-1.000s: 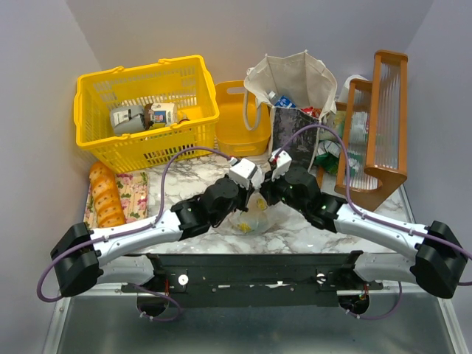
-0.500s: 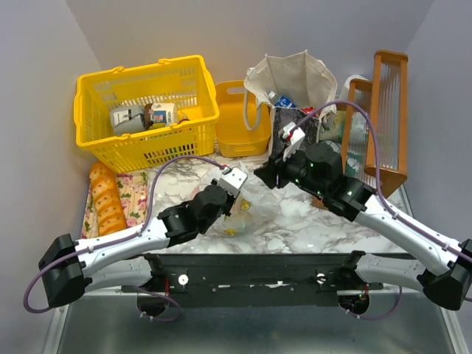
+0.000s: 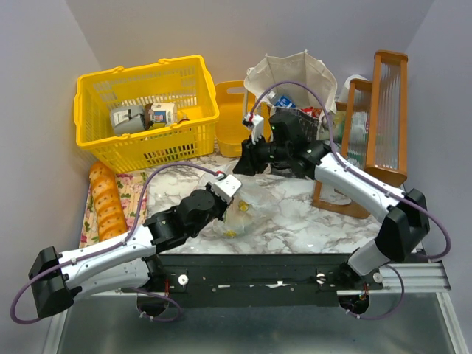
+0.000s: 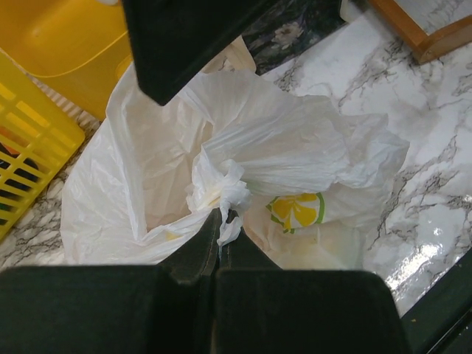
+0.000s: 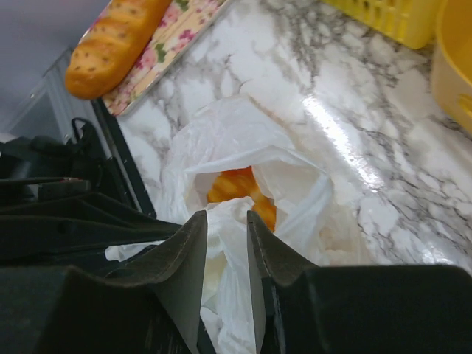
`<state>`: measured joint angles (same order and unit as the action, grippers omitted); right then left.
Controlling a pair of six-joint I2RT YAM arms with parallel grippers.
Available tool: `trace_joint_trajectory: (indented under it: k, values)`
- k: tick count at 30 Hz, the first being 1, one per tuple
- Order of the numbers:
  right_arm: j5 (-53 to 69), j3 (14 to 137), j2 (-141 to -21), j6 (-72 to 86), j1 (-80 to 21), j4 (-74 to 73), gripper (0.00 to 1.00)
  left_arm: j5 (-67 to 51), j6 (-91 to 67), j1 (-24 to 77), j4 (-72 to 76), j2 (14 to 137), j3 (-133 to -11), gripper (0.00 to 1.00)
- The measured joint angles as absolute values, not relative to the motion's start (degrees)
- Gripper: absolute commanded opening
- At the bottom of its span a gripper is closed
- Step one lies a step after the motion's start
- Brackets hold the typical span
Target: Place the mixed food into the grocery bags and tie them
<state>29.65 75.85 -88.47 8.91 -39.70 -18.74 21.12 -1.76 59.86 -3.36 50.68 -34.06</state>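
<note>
Tying step: left tool [image 4: 219,247] pinched shut on the plastic bag [image 4: 295,147] at its knot [image 4: 228,193]; right tool [image 5: 225,219], barely parted, grips nothing. Next probably cinching the knot, then the canvas tote [image 3: 295,74].

The plastic bag [image 3: 247,212] lies in the middle of the counter [image 3: 310,221]. Behind it stands a tub [image 3: 232,122], with a basket [image 3: 147,151] holding cartons [image 3: 129,118] on its left and the canvas tote [image 3: 310,70] on its right. A wooden rack [image 3: 383,118] stands at the far right. Front left, a bread loaf [image 3: 105,193] lies on a mat [image 3: 136,188].

Knotted white plastic bag [image 4: 295,147] — perhaps an orange [image 5: 234,184] inside.
</note>
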Motion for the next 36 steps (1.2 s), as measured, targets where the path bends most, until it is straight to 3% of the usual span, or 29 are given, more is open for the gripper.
trace_joint_trajectory:
  k: [8, 17, 25, 32, 36]
  values:
    - [34.59, 88.05, -101.71, 2.66, -39.81, -26.35, 0.34, 20.36, -0.14, 60.14, -6.33, 50.65, -34.39, 0.0]
    - [36.64, 90.61, -111.5, -4.91, -39.81, -37.54, 0.34, 24.21, 5.56, 60.14, -6.24, 50.85, -34.37, 0.0]
    - [46.89, 84.9, -110.69, -10.59, -39.81, -38.54, 0.4, 28.38, 9.78, 60.77, -1.19, 51.24, -32.62, 0.0]
    - [52.71, 73.67, -104.53, -7.35, -39.81, -27.53, 0.49, 28.51, 9.17, 60.88, 4.19, 47.94, -27.38, 0.0]
    - [53.95, 68.97, -99.59, -4.36, -39.81, -19.11, 0.59, 27.99, 8.25, 60.88, 5.58, 45.58, -26.41, 0.0]
